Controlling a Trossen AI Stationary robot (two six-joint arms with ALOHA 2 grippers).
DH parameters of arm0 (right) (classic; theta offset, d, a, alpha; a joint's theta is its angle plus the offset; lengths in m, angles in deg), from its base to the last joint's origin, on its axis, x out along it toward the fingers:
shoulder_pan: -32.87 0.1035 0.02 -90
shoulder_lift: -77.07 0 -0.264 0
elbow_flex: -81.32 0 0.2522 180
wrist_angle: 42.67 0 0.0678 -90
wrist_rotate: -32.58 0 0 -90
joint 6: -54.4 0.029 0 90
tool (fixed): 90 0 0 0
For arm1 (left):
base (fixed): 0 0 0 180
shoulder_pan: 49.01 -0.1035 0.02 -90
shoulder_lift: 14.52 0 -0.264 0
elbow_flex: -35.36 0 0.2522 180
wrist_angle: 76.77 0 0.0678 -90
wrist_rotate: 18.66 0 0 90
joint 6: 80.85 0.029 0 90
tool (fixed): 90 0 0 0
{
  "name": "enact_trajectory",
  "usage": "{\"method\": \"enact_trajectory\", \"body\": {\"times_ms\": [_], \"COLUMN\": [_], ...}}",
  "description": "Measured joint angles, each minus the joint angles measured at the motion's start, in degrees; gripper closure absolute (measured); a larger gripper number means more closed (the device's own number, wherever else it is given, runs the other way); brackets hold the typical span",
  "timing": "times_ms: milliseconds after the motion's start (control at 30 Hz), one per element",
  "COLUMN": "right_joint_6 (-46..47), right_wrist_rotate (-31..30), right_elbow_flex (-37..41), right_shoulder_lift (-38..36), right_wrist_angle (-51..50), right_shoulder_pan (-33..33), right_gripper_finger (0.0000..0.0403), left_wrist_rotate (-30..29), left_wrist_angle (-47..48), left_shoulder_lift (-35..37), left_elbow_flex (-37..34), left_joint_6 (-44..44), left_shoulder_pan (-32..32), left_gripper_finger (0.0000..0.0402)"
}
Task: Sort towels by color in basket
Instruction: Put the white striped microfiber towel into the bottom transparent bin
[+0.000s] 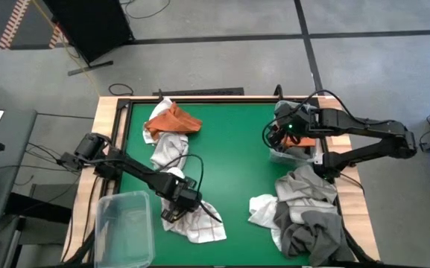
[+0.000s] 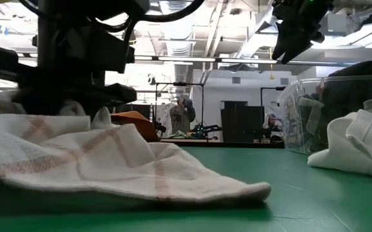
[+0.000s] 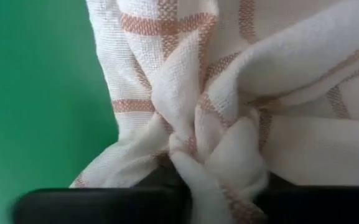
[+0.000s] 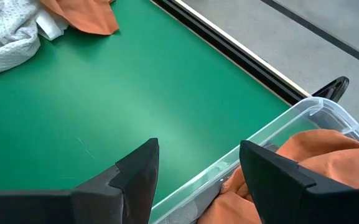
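On the green counter [image 1: 229, 164], towels lie in heaps: a grey and white pile [image 1: 304, 212] at the right, orange ones [image 1: 171, 119] at the far left. The left hand [image 1: 179, 211] is clenched on a white checked towel [image 1: 200, 219] near the front edge. The right hand [image 4: 198, 180] hangs released over a clear bin [image 4: 303, 124] holding an orange towel [image 4: 316, 155].

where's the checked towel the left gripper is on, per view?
High: checked towel at near table edge, under left gripper.
Low: foreground left.
Left wrist: fills frame, bunched between the fingers.
Right wrist: not in view.
Shared landmark: green table mat.
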Motion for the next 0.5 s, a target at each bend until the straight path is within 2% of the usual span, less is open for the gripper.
{"method": "enact_trajectory", "body": {"times_ms": [67,233,500], "right_joint_6": [-0.01,0.02,-1.05], "right_wrist_rotate": [-0.01,-0.01,-0.03], "right_elbow_flex": [0.00,0.00,0.00], "right_shoulder_lift": [0.00,0.00,0.00], "right_wrist_angle": [0.12,1.34,4.59], "right_shoulder_pan": [0.00,0.01,0.93], "right_gripper_finger": [0.0152,0.0152,0.0152], "left_wrist_rotate": [-0.29,-5.32,-14.93], "left_wrist_angle": [-0.10,3.40,15.86], "left_shoulder_lift": [0.00,-0.32,1.45], "left_elbow_flex": [0.00,2.25,12.81], "left_joint_6": [0.71,0.95,2.43], "left_shoulder_pan": [-0.75,-2.23,-1.82], "left_gripper_finger": [0.0378,0.0378,0.0378]}}
